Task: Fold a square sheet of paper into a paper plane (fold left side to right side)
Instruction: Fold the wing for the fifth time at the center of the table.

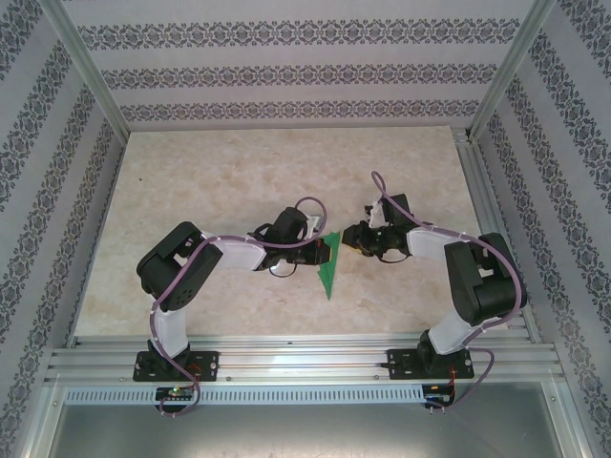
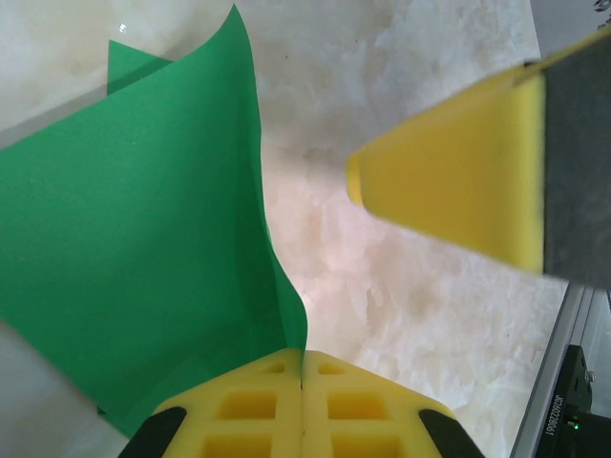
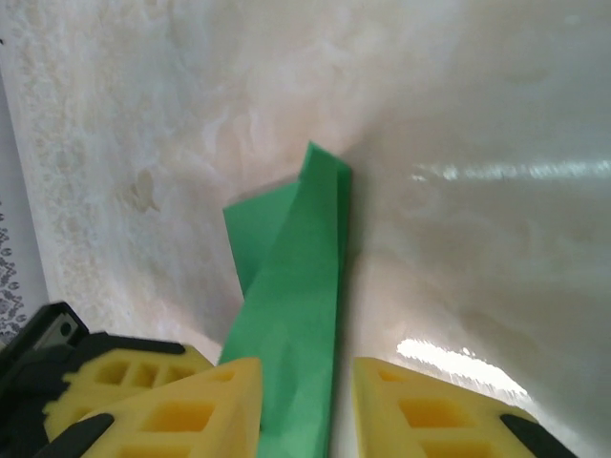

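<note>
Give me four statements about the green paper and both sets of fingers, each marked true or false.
1. The left gripper has its fingers shut on the green paper. True.
2. The right gripper has its fingers clamped tight on the green paper. False: they stand apart, with the paper passing between them.
3. The green paper lies flat as an unfolded square. False: it is folded and tapers to a point.
4. From the top view, the green paper sits between the two grippers. True.

Paper plane (image 1: pixel 329 269), maybe on table (image 1: pixel 239 181), near centre
</note>
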Controlling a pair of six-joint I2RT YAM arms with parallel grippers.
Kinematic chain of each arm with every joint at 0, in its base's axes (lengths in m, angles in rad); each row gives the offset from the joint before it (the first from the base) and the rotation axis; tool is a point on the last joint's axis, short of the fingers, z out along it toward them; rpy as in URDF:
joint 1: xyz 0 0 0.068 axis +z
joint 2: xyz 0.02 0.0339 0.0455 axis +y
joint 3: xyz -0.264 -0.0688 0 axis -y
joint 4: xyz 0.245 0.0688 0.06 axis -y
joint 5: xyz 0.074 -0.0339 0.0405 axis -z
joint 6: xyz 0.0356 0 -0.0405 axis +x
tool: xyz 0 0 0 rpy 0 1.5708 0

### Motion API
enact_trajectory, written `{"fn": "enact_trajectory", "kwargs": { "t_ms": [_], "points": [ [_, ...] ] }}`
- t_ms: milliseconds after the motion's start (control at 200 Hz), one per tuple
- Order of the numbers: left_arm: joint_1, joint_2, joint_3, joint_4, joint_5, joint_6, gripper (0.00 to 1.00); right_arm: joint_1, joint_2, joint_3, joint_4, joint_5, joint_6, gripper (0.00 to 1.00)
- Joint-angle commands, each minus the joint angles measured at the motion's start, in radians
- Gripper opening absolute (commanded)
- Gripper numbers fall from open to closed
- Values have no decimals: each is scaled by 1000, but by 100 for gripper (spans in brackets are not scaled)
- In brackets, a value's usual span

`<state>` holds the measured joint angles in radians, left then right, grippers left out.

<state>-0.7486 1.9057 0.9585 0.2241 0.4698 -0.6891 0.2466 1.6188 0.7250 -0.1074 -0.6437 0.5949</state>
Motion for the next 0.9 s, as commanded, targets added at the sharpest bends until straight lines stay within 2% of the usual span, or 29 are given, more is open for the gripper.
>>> {"fn": "enact_trajectory", "kwargs": {
  "t_ms": [0, 449, 804, 894],
  "points": [
    [-2, 1, -1, 53, -2, 12, 1, 1, -29, -31, -44, 28, -43, 31],
    [44, 11, -21, 86, 20, 33, 0, 26, -42, -67, -34, 27, -33, 30],
    [81, 53, -79, 209, 68, 9, 0, 111, -123, -82, -62, 63, -9, 30],
    [87, 66, -92, 248, 78, -1, 0, 148, -153, -104, -34, 65, 27, 28]
  ]
}}
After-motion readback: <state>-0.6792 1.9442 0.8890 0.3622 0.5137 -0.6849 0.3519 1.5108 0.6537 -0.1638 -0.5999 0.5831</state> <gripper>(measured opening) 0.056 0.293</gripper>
